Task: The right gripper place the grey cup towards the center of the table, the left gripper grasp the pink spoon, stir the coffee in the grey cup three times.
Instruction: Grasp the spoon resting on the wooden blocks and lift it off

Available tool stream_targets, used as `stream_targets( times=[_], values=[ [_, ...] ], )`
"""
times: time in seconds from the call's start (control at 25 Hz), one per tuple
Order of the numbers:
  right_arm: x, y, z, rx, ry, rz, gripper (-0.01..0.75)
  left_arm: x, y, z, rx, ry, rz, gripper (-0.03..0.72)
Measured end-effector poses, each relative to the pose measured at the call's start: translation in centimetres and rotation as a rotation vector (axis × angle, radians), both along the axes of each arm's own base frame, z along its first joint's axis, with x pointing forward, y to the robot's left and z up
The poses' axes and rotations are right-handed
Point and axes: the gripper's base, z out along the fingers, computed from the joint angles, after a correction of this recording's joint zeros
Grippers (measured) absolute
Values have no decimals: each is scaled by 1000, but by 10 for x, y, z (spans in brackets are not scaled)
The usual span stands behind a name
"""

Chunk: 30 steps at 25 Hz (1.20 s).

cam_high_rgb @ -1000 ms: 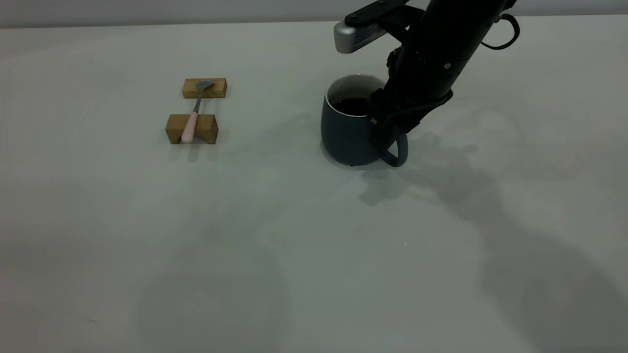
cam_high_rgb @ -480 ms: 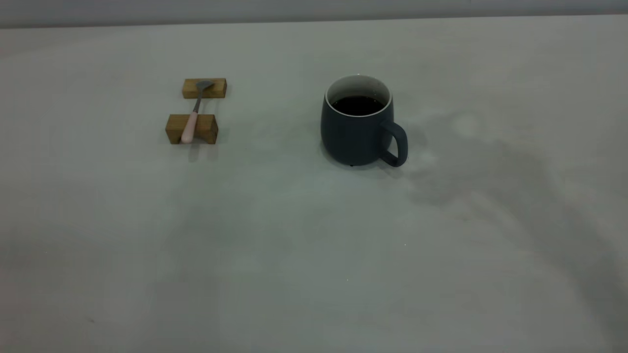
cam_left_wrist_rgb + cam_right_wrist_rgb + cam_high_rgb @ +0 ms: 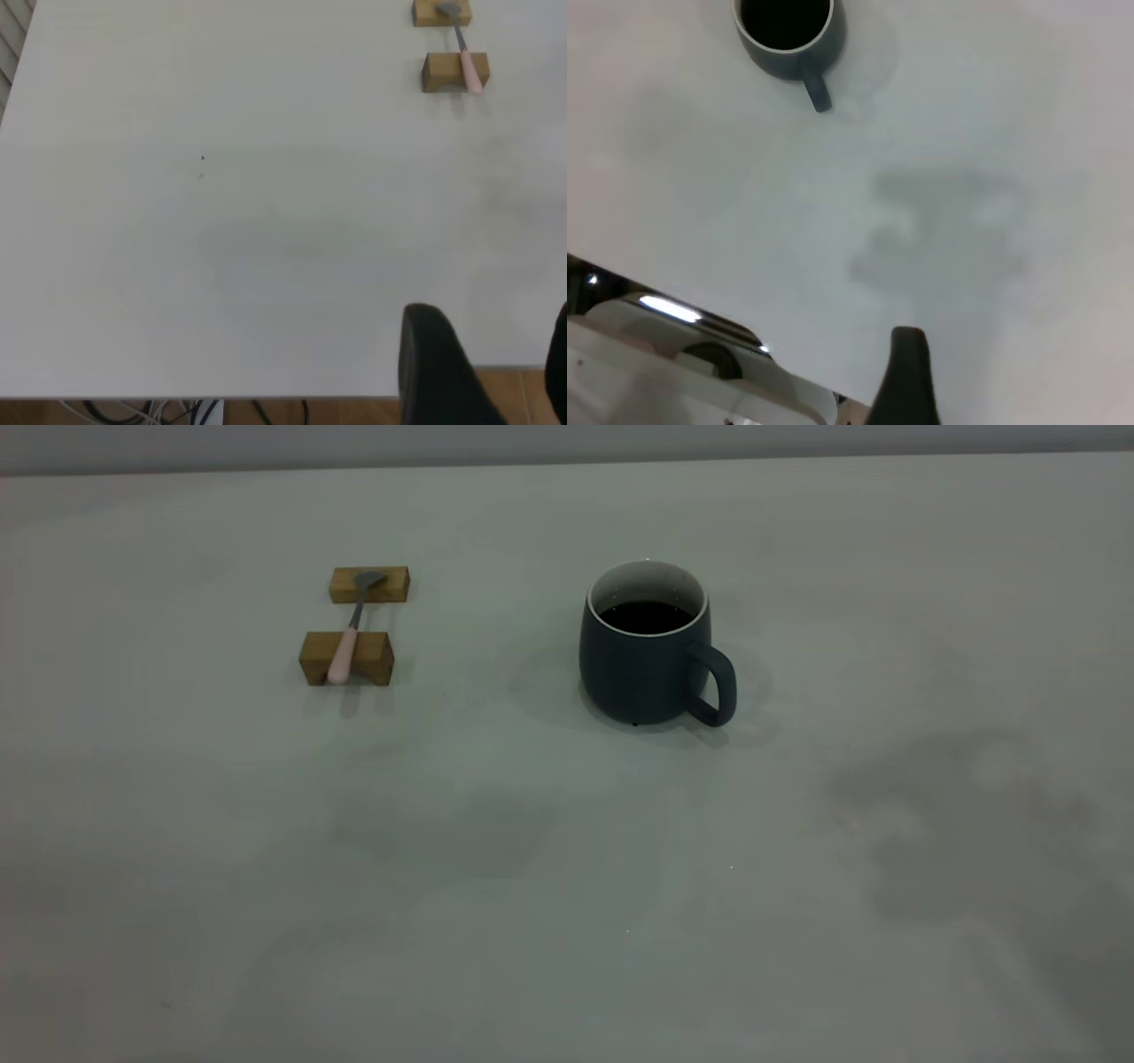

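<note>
The grey cup [image 3: 645, 657] stands upright near the middle of the table [image 3: 567, 886], its handle [image 3: 714, 684] turned toward the front right and dark coffee [image 3: 647, 615] inside. The pink spoon [image 3: 342, 654] lies across two wooden blocks at the left. Neither gripper appears in the exterior view. My left gripper [image 3: 496, 372] hangs open over the table's edge, far from the spoon [image 3: 469, 73]. My right gripper [image 3: 1019, 394] is open and empty, drawn well back from the cup [image 3: 790, 40]; only one finger [image 3: 908, 376] shows.
Two brown wooden blocks [image 3: 369, 584] [image 3: 312, 658] carry the spoon. The table's edge and a wooden floor [image 3: 514, 385] show in the left wrist view. A white base with cables [image 3: 673, 372] sits beyond the edge in the right wrist view.
The right arm, which was at the cup's handle one second ago, has let go and pulled away out of the exterior view. The cup stays put; shadows have shifted toward the front.
</note>
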Motion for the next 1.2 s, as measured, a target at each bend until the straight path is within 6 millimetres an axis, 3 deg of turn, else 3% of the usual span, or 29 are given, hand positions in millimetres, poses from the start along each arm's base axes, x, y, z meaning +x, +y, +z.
stream_targets(
  times=[0.16,0.48,0.76,0.92,1.2],
  values=[
    [-43,-13,-4,3,-18,-24,729,0,0,0,0,0,0,382],
    [-128,-36,-49,50,-7,-130,710,0,0,0,0,0,0,382],
    [-189,-60,-75,66,-177,-244,672,0,0,0,0,0,0,382],
    [-212,-65,-88,81,-296,-308,663,0,0,0,0,0,0,382],
    [-227,-68,-105,94,-434,-372,654,0,0,0,0,0,0,382]
  ],
)
